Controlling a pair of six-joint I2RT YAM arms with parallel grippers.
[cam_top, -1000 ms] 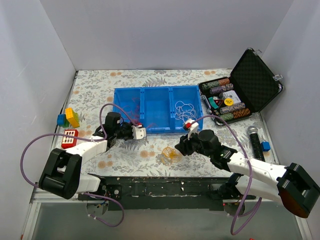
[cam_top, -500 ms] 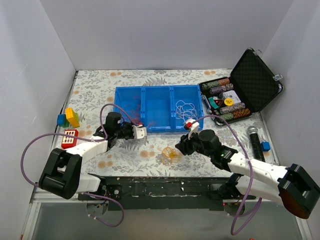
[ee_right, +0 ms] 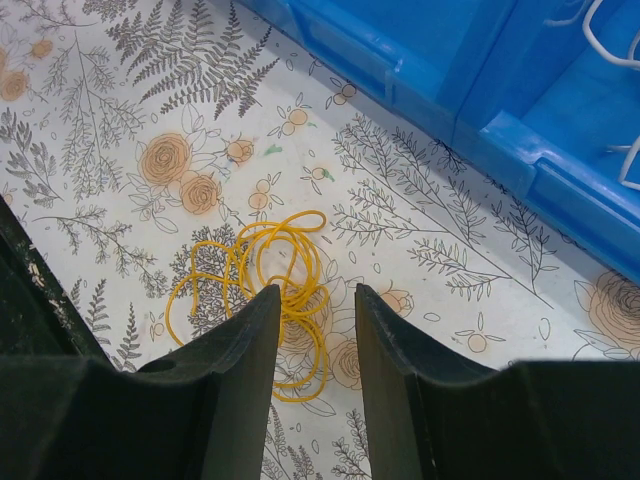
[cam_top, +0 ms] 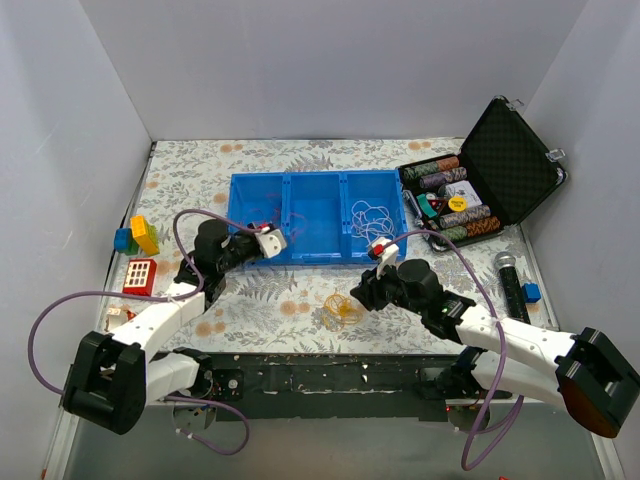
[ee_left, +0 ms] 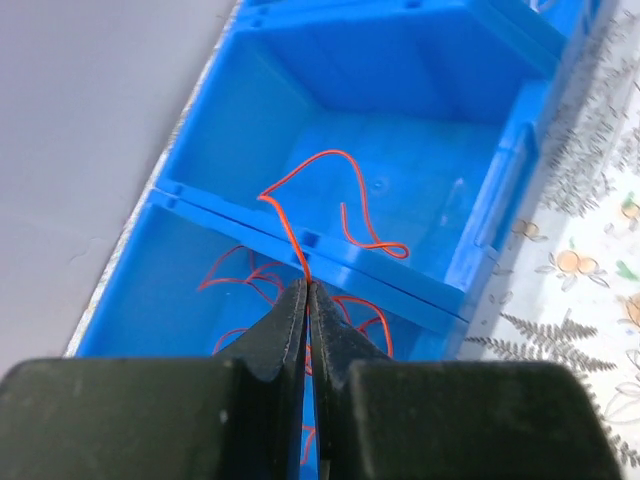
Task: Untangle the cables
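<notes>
My left gripper [ee_left: 307, 287] is shut on a thin red cable [ee_left: 325, 195] and holds it over the blue three-part bin [cam_top: 312, 182]; the cable droops across the divider into the middle part. More red cable [ee_left: 240, 275] lies in the left part. My left gripper [cam_top: 268, 241] sits at the bin's front left. A yellow cable bunch [ee_right: 265, 290] lies on the floral table [cam_top: 341, 309]. My right gripper [ee_right: 316, 300] is open just above it, its jaws either side of the bunch's right part. White cable [cam_top: 368, 213] lies in the bin's right part.
An open black case of poker chips [cam_top: 455, 197] stands at the right. A black microphone [cam_top: 510, 277] and a small blue block [cam_top: 531, 292] lie at the right edge. Coloured toy blocks [cam_top: 137, 236] and a red toy [cam_top: 140, 275] lie at the left.
My left gripper has risen at the bin's front left and closed further, now shut on the red cable. The right arm has barely moved.
</notes>
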